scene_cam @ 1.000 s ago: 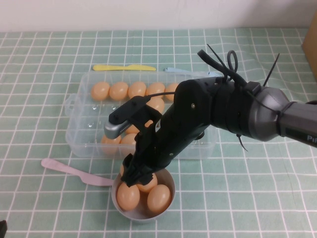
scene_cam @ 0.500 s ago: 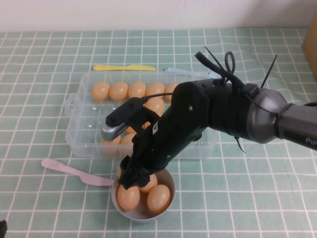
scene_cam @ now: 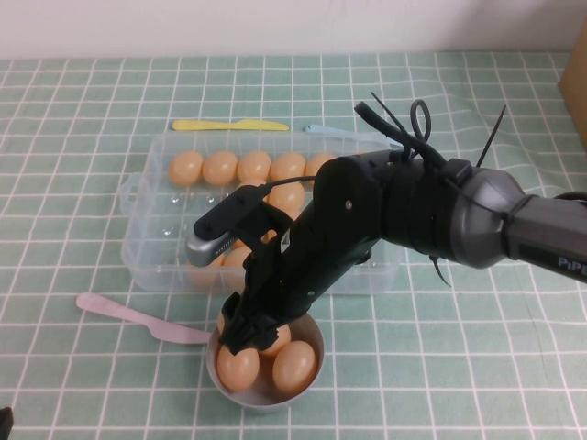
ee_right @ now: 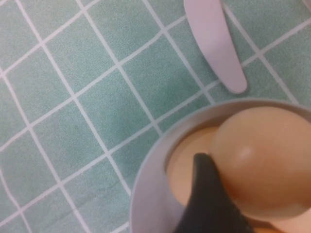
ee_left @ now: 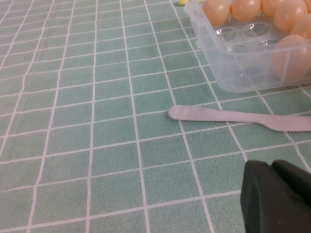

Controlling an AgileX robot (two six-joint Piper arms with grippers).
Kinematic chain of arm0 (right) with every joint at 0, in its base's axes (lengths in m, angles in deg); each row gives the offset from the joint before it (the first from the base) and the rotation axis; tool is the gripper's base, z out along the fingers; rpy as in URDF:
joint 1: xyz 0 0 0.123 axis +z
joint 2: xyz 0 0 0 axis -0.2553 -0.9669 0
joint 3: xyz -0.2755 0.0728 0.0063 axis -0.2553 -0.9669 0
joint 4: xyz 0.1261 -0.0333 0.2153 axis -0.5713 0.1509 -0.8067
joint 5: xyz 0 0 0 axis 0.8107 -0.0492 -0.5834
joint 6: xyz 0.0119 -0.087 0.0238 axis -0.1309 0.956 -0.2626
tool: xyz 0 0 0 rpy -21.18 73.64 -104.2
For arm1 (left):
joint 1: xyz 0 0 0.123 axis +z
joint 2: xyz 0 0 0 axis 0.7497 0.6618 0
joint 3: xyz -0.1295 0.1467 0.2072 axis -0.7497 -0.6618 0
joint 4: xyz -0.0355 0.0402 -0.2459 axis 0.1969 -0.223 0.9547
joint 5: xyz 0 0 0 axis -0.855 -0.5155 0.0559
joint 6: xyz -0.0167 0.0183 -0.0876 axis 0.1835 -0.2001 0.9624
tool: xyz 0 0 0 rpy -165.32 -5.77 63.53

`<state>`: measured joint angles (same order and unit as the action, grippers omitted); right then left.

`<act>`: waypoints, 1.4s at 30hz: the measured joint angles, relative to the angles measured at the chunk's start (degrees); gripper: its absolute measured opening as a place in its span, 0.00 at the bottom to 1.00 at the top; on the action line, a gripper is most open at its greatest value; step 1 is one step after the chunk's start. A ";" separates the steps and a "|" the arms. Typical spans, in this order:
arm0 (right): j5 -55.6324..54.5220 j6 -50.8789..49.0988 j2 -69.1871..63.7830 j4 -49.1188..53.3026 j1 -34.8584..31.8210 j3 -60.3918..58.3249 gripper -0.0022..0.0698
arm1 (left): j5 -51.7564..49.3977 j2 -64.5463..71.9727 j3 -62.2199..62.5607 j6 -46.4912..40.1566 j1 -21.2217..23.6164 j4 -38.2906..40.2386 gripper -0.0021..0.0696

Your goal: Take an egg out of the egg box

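The clear plastic egg box (scene_cam: 151, 240) stands open at mid-table with a row of eggs (scene_cam: 220, 168) along its far side and a few more near its front. My right gripper (scene_cam: 246, 332) is shut on an egg (ee_right: 262, 155) and holds it just inside the grey bowl (scene_cam: 266, 398), above two other eggs (scene_cam: 294, 365). One dark finger (ee_right: 206, 191) presses the egg's side; the other is hidden. My left gripper (ee_left: 279, 199) hovers low over the tablecloth near the table's front left, fingers together and empty.
A pink plastic knife (scene_cam: 138, 316) lies left of the bowl and also shows in the left wrist view (ee_left: 233, 116). A yellow knife (scene_cam: 229, 125) and a pale blue one (scene_cam: 323, 131) lie behind the box. A cardboard box (scene_cam: 578, 82) stands at the far right.
My right gripper has moved a little down and towards the bowl's near-left side with the egg held. The left arm has not moved.
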<state>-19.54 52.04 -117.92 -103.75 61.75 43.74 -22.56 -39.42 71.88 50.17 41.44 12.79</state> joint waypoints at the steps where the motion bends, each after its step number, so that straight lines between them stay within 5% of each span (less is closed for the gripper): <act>1: 0.00 0.00 -0.04 0.00 0.00 0.00 0.55 | 0.00 0.00 0.00 0.00 0.00 0.00 0.02; 9: 0.00 0.00 -0.18 0.33 0.00 0.00 0.69 | 0.00 0.00 0.00 0.00 0.00 0.00 0.02; 29: 8.83 -4.98 6.91 11.33 0.02 1.58 0.69 | 0.00 0.00 0.00 0.00 0.00 0.00 0.02; 33: 11.35 -10.13 14.80 13.73 -0.08 -2.06 0.56 | 0.00 0.00 0.00 0.00 0.00 0.00 0.02; 39: 16.45 -15.60 26.14 14.79 -0.08 -9.45 0.12 | 0.00 0.00 0.00 0.00 0.00 0.00 0.02; 42: 19.88 -17.74 30.92 15.16 -0.08 -11.54 0.04 | 0.00 0.00 0.00 0.00 0.00 0.00 0.02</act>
<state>0.34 34.30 -87.00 -88.59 61.68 32.20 -22.56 -39.42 71.88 50.17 41.44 12.79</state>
